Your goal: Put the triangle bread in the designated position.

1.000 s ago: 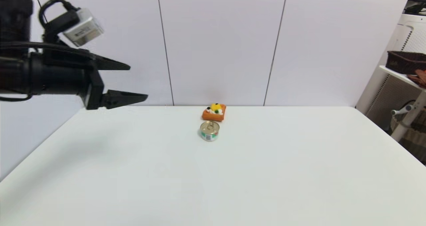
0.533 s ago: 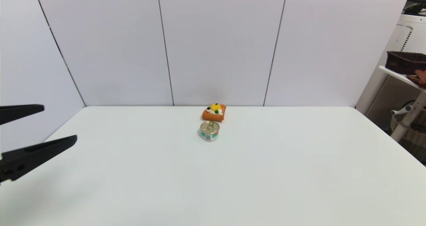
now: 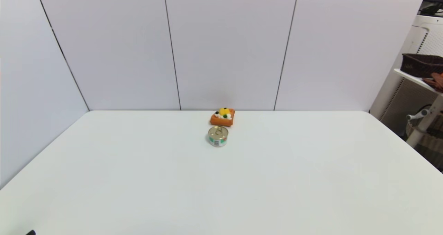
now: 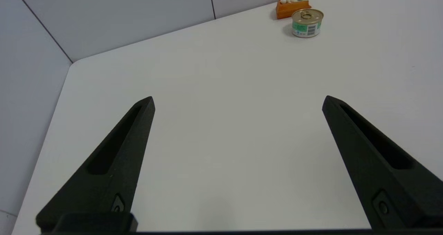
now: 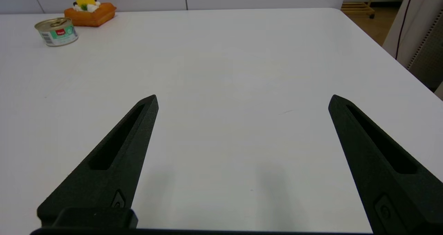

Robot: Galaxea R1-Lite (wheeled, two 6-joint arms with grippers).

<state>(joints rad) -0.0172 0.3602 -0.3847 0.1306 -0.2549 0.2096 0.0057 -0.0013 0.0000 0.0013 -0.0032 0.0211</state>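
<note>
The triangle bread [image 3: 222, 117], an orange-brown wedge with yellow, white and dark toppings, lies at the back of the white table [image 3: 138, 179], just behind a small gold-lidded tin can [image 3: 218, 136]. It also shows far off in the left wrist view as the bread [image 4: 292, 3] and in the right wrist view as the bread [image 5: 89, 12]. My left gripper [image 4: 238, 101] is open and empty over the near left of the table, far from the bread. My right gripper [image 5: 243, 100] is open and empty over the near right.
The tin can [image 4: 307, 22] stands close in front of the bread. Grey wall panels [image 3: 228, 44] rise right behind the table's far edge. A white shelf with a dark basket [image 3: 421, 64] stands off the right side.
My left arm has drawn back from high at the left and dropped out of the head view; only a dark tip shows at the bottom-left corner. Bread and can have not moved.
</note>
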